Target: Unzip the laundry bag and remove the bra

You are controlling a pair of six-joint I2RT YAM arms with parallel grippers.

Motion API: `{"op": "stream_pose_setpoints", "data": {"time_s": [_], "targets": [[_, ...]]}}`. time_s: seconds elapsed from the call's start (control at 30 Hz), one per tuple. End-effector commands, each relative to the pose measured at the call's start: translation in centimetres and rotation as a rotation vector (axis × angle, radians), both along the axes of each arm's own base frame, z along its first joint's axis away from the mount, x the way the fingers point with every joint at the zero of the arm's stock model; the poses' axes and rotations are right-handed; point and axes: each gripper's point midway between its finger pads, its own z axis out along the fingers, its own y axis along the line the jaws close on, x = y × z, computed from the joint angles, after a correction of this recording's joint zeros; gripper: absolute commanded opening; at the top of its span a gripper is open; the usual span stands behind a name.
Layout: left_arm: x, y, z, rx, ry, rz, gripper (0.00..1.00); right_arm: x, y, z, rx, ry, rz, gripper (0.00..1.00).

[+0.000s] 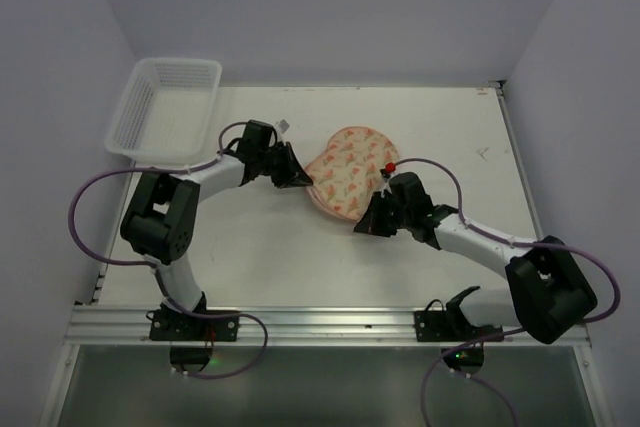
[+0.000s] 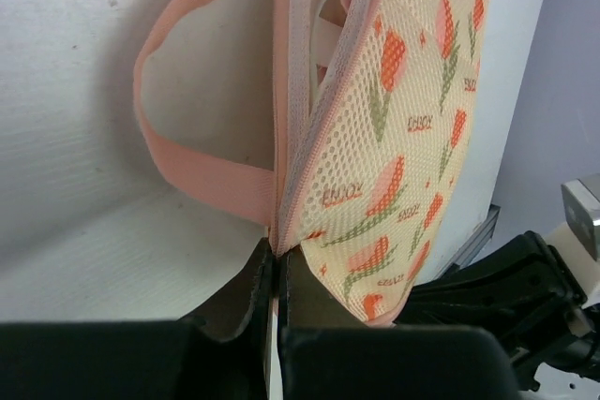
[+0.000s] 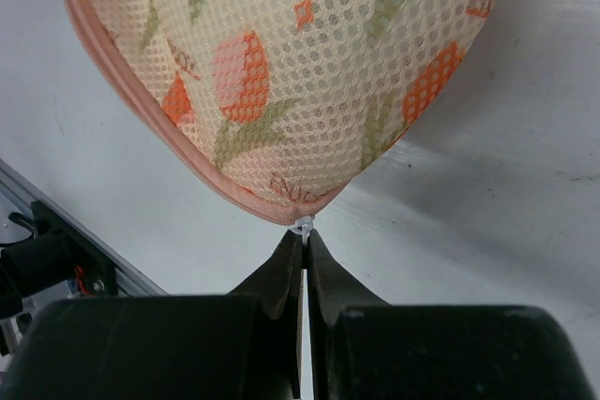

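The laundry bag (image 1: 345, 172), an oval cream mesh pouch with an orange tulip print and pink trim, lies mid-table. My left gripper (image 1: 300, 179) is at its left end, shut on the bag's seam edge (image 2: 277, 255) just below the pink loop (image 2: 187, 166). The printed side of the bag (image 2: 403, 119) rises above the jaws, and the zip seam gapes a little at the top. My right gripper (image 1: 365, 222) is at the bag's near end, shut on the small white zipper pull (image 3: 305, 225) under the bag (image 3: 281, 63). The bra is hidden.
A white plastic lattice basket (image 1: 165, 107) stands at the back left corner. A metal rail (image 1: 300, 325) runs along the table's near edge by the arm bases. Pale walls close in the back and both sides.
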Motion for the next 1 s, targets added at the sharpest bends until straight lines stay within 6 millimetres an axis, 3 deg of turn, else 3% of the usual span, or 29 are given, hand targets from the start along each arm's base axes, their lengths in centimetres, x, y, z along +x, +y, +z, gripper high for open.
{"op": "stream_pose_setpoints", "data": {"time_s": [0.0, 0.13, 0.17, 0.2, 0.23, 0.27, 0.3, 0.33, 0.37, 0.47, 0.5, 0.63, 0.83, 0.97], "targets": [[0.9, 2.6, 0.6, 0.061, -0.060, 0.062, 0.00, 0.4, 1.2, 0.0, 0.012, 0.019, 0.012, 0.00], [-1.9, 4.3, -1.1, 0.103, -0.016, 0.100, 0.00, 0.4, 0.8, -0.7, -0.020, 0.020, 0.017, 0.00], [-3.3, 4.9, -2.0, 0.120, 0.005, 0.108, 0.05, 0.2, 0.9, -0.7, -0.022, 0.013, 0.036, 0.02], [-3.9, 5.2, -2.3, 0.128, 0.010, 0.112, 0.09, -0.1, 1.0, -0.5, -0.019, 0.015, 0.056, 0.09], [-4.4, 5.5, -2.6, 0.135, 0.016, 0.115, 0.17, -0.3, 0.9, -0.5, -0.024, 0.012, 0.068, 0.32], [-4.6, 5.8, -2.0, 0.138, -0.004, 0.123, 0.33, -0.4, 0.7, -0.4, -0.039, 0.002, 0.091, 0.46], [-5.2, 6.1, -2.2, 0.150, -0.004, 0.119, 0.42, -0.2, 0.7, 0.4, -0.042, -0.022, 0.095, 0.57], [-5.2, 6.2, -1.1, 0.147, -0.033, 0.121, 0.51, -0.5, 0.1, 0.4, -0.071, -0.017, 0.092, 0.76], [-5.3, 6.8, -1.0, 0.176, -0.038, 0.134, 0.68, -0.4, -0.2, 0.8, -0.088, -0.037, 0.100, 0.84], [-3.8, 7.9, 1.7, 0.229, -0.133, 0.175, 0.83, -0.1, -1.1, 3.2, -0.109, -0.100, 0.082, 0.98], [-3.6, 8.2, 2.3, 0.250, -0.152, 0.170, 0.83, 0.0, -1.3, 4.8, -0.107, -0.136, 0.072, 0.99], [0.2, 8.0, 6.9, 0.268, -0.292, 0.195, 0.81, 0.8, -2.1, 8.5, -0.099, -0.251, 0.028, 0.99], [4.7, 5.7, 6.7, 0.253, -0.288, 0.144, 0.65, 1.4, -2.9, 13.4, -0.055, -0.381, -0.024, 0.99], [6.6, 4.5, 4.5, 0.270, -0.251, 0.110, 0.55, 1.2, -3.2, 15.3, -0.031, -0.435, -0.035, 0.99]]}}
